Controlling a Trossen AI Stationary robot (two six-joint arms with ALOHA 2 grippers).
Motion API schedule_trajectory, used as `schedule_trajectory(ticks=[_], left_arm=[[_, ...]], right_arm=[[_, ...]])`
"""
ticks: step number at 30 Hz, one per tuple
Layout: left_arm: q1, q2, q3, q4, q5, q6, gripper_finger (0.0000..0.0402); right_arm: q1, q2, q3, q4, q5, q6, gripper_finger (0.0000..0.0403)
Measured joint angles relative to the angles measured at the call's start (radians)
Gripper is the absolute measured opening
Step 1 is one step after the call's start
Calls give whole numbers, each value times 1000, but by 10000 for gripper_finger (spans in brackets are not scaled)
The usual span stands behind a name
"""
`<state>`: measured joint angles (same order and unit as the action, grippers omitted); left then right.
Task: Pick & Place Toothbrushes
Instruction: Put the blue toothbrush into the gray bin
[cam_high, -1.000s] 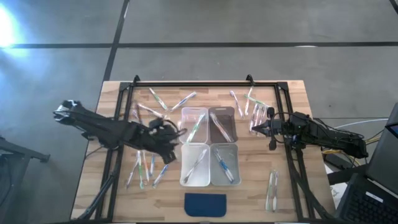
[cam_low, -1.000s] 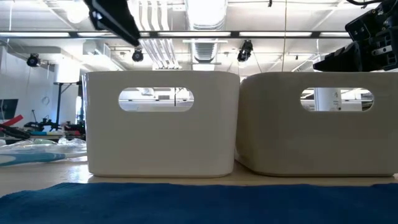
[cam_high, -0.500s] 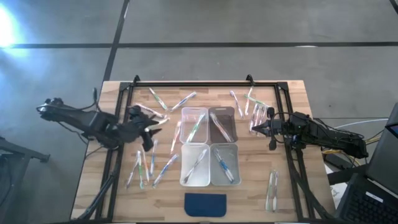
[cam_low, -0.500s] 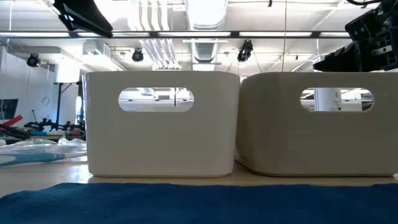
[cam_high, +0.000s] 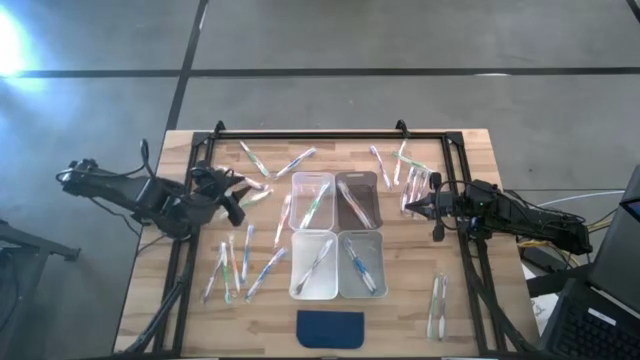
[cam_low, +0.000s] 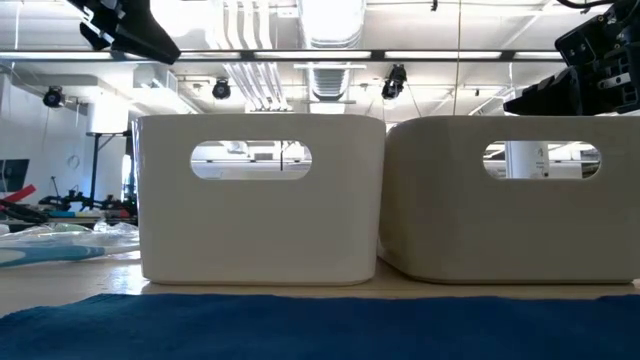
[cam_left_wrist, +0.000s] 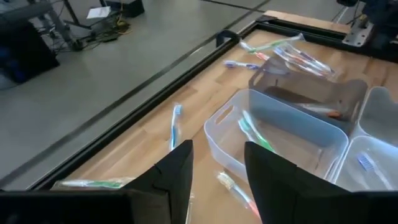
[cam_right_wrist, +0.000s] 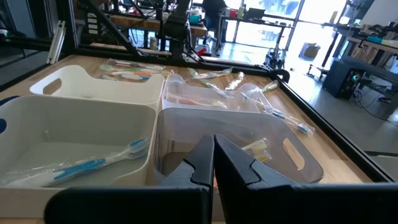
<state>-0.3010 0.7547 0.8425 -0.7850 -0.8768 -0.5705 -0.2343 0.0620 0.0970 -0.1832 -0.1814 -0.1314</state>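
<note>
Many thin toothbrushes lie flat on the wooden table: a group at the left (cam_high: 235, 265), some at the far edge (cam_high: 290, 160), some at the right (cam_high: 400, 170), a pair near the right front (cam_high: 437, 305). Others lie in the four bins (cam_high: 337, 235). My left gripper (cam_high: 240, 200) hovers open and empty above the table, left of the far-left bin (cam_left_wrist: 280, 134); a pink-accented toothbrush (cam_left_wrist: 236, 191) lies below its fingers. My right gripper (cam_high: 408, 207) is shut and empty, raised just right of the far-right bin (cam_right_wrist: 239, 146).
A dark blue flat pad (cam_high: 331, 328) lies at the table's near edge, in front of the bins. A black frame rail (cam_high: 310, 133) runs around the table top. Bare wood shows between the bins and the right-hand toothbrushes.
My left gripper has drawn back from beside the bins toward the table's left and far edges, and has risen. My right gripper has kept still. The toothbrushes on the table lie as before.
</note>
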Motion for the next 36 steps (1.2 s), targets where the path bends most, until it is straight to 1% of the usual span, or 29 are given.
schedule_trajectory(ticks=[2, 4, 7, 8, 13, 15, 17, 21, 23, 25, 32, 36], left_arm=[[31, 0, 0, 0, 0, -12, 144], [86, 2, 2, -11, -2, -9, 139], [203, 10, 8, -28, 9, 2, 128], [252, 16, 11, -28, 32, 22, 124], [518, 78, 27, -21, 250, 128, 119], [619, 113, 33, 4, 316, 184, 119], [711, 153, 41, 43, 376, 252, 119], [861, 259, 73, 116, 540, 353, 119], [910, 319, 98, 140, 605, 384, 119], [939, 383, 130, 157, 629, 404, 119], [961, 614, 287, 149, 629, 534, 120], [961, 745, 402, 78, 634, 603, 120]], right_arm=[[0, 0, 0, 0, 0, 0, 8], [0, 0, 0, 0, 0, 0, 8], [0, 0, 0, 0, 0, 0, 8], [0, 0, 0, 0, 0, 0, 8], [0, 0, 0, 0, 0, 0, 8], [0, 0, 0, 0, 0, 0, 8], [0, 0, 0, 0, 0, 0, 8], [0, 0, 0, 0, 0, 0, 8], [0, 0, 0, 0, 0, 0, 8], [0, 0, 0, 0, 0, 0, 8], [0, 0, 0, 0, 0, 0, 8], [0, 0, 0, 0, 0, 0, 8]])
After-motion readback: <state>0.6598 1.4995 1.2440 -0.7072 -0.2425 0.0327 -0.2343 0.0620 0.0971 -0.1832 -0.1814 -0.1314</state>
